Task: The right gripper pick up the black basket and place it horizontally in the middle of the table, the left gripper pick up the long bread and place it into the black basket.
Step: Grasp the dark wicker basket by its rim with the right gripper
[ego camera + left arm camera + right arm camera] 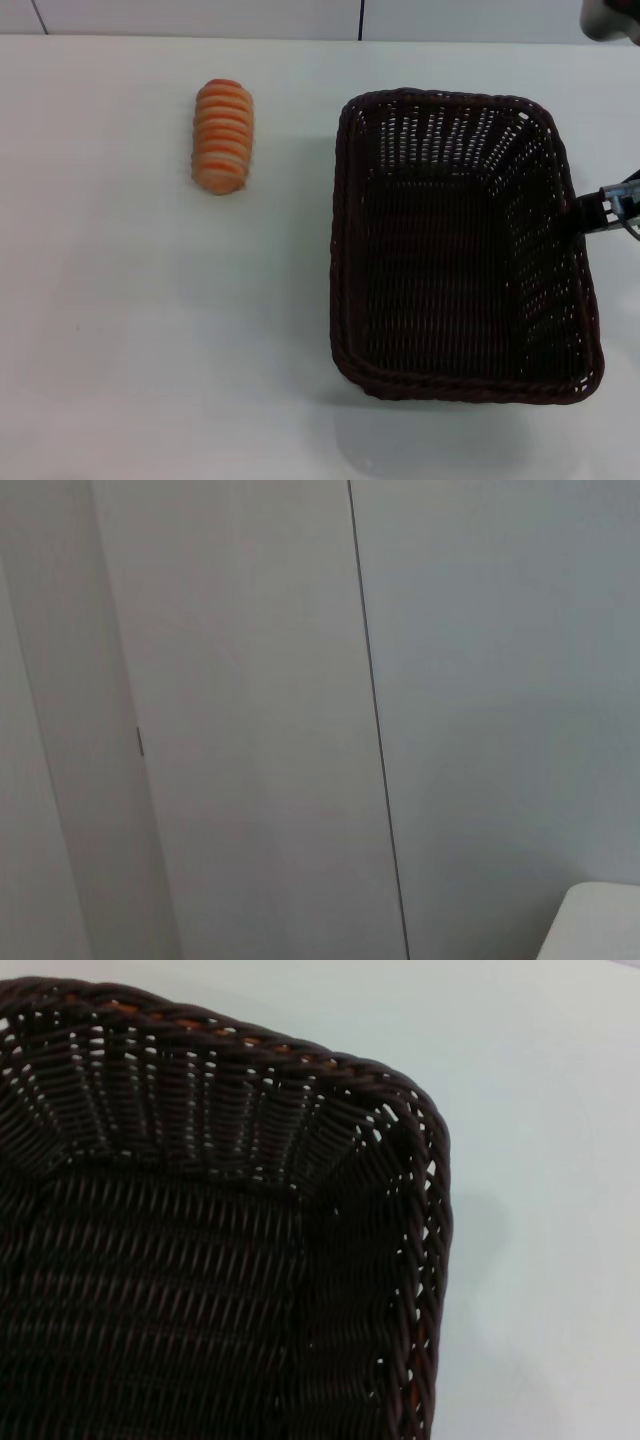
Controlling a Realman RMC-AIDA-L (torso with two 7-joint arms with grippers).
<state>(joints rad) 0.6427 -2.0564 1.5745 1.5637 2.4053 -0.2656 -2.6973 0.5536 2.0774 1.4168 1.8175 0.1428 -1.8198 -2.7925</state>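
Observation:
The black basket point(462, 245) stands on the right half of the white table point(120, 330), its long side running away from me, with nothing inside. In the right wrist view one corner of the black basket point(200, 1220) and its braided rim fill the picture from close above. My right gripper point(588, 212) reaches in from the right edge and meets the middle of the basket's right rim. The long bread point(223, 136), tan-orange with paler ridges, lies at the far left of the table, well apart from the basket. My left gripper is out of view.
A dark object point(610, 20) sits at the far right corner. Pale wall panels point(200, 15) run behind the table's far edge. The left wrist view shows only grey wall panels point(250, 720) and a white corner point(600, 925).

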